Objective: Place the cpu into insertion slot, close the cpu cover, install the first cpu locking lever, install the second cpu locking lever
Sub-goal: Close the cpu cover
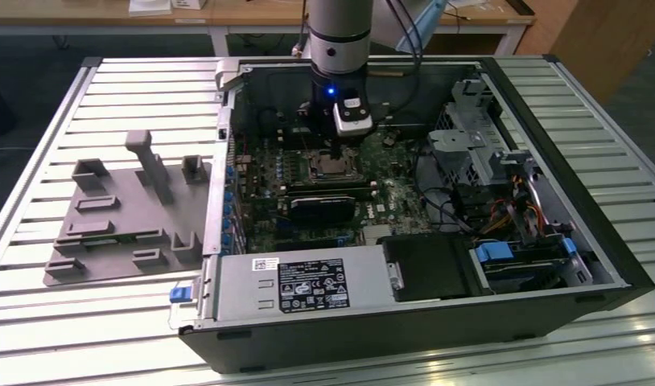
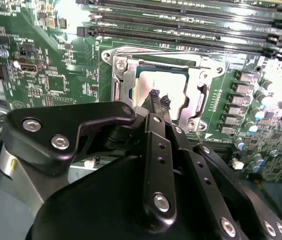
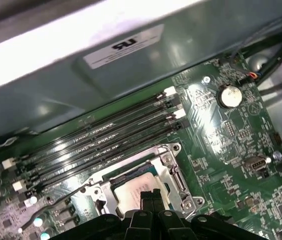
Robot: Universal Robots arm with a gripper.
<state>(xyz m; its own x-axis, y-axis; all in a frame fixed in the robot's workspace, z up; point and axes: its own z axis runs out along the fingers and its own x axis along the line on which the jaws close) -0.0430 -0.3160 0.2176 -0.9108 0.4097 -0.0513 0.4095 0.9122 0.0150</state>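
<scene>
Scene: an open computer case lies on a slatted metal counter, its motherboard facing up.
Arm: in the exterior view it comes straight down into the case, over the middle of the board.
Hand: the hand is clenched, its black fingertips pressed close together with nothing visible between them. It hangs directly over the chip.
Contact: I cannot tell whether the tips touch the chip or hover just above it.
Cpu: the cpu lies flat in the insertion slot, its pale metal top facing up.
Cpu cover: the cpu cover frames the chip on all sides. I cannot tell whether it is latched.
Second wrist view: looks past the hand's knuckles to the chip, with the long memory slots beyond it.
First wrist view: takes the socket from the other side, with the hand over the cpu. It adds a round coin battery and the case wall with a white sticker.
Exterior view: adds the wider setting, with a grey moulded fixture on the counter at the exterior view's left. A labelled power supply sits along the near edge of the case.
</scene>
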